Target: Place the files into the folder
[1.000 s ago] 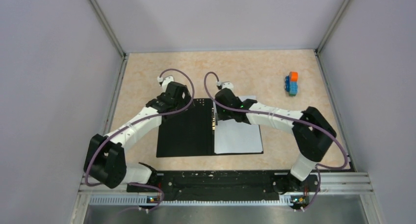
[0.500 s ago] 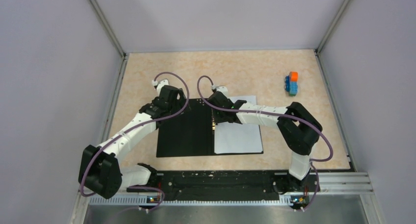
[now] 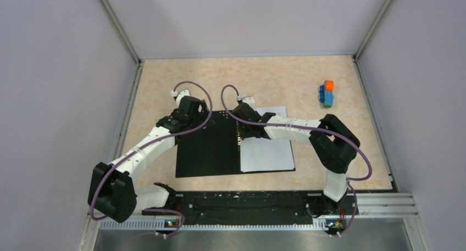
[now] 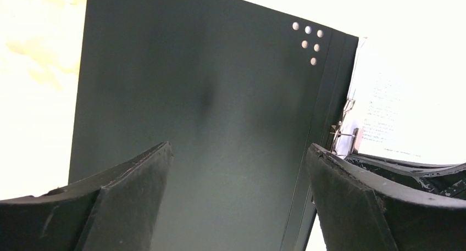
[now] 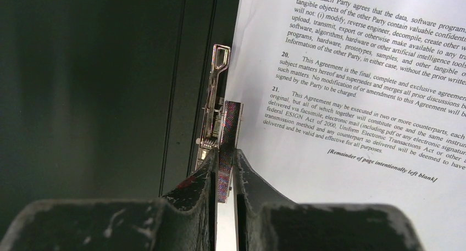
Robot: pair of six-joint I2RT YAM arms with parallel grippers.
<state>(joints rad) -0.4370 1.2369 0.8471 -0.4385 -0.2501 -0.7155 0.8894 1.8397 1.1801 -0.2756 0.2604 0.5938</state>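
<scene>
From above, the folder (image 3: 209, 146) lies open on the counter (image 3: 286, 81), black inside up, with the files (image 3: 269, 155) on its right half

Left wrist: the left fingers (image 4: 118, 199) are spread wide over the black left half, holding nothing

Right wrist: the right fingers (image 5: 189, 199), nearly closed, pinch the lever of the clip (image 5: 211, 119), just beside the files' edge

Against a second ago, your right arm (image 3: 297, 127) reaches further left with its elbow drawn in, the right gripper (image 5: 224, 159) now pinched on the metal clip (image 5: 211, 113) at the folder's (image 3: 209, 146) spine, while your left arm (image 3: 148, 144) swings outward, the left gripper (image 4: 237, 146) shifting slightly left.
</scene>
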